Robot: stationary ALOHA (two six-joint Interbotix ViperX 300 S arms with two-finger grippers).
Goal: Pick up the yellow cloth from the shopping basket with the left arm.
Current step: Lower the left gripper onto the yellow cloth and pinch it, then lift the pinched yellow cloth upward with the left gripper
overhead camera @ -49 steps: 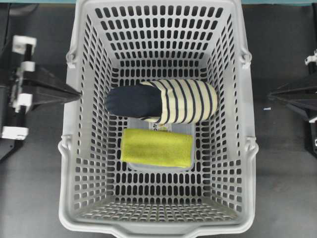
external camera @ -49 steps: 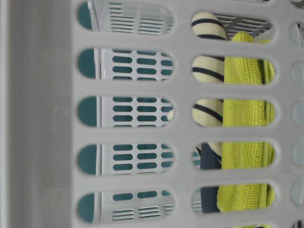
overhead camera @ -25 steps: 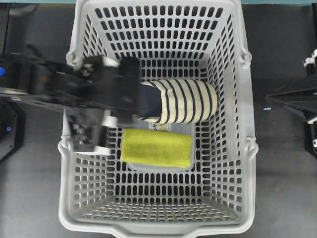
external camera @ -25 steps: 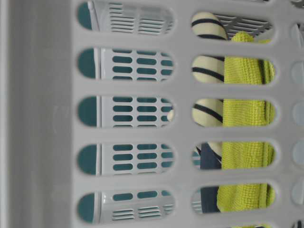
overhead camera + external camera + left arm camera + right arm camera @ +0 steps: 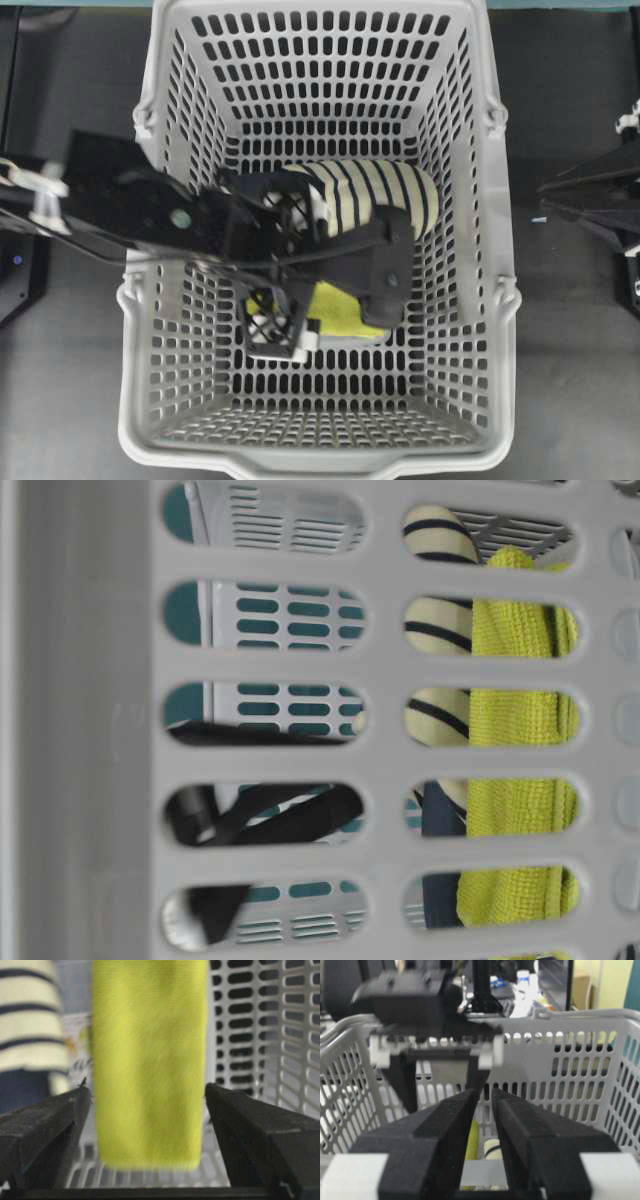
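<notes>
Overhead, table-level, two wrist views

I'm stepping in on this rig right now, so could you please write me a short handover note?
Left gripper: open, down inside the basket, jaws above the cloth, not closed on it.
Right gripper: a narrow gap between its jaws, holding nothing, outside the basket.
Cloth: flat on a clear plastic container beside the slipper.
Under way: approach to the cloth.
Left: close on the cloth and lift it out.

The left arm (image 5: 140, 205) was black and boxy, with white clips near its far-left end and a lattice-framed end effector (image 5: 330, 315); the right arm (image 5: 600, 195) was black too.
</notes>
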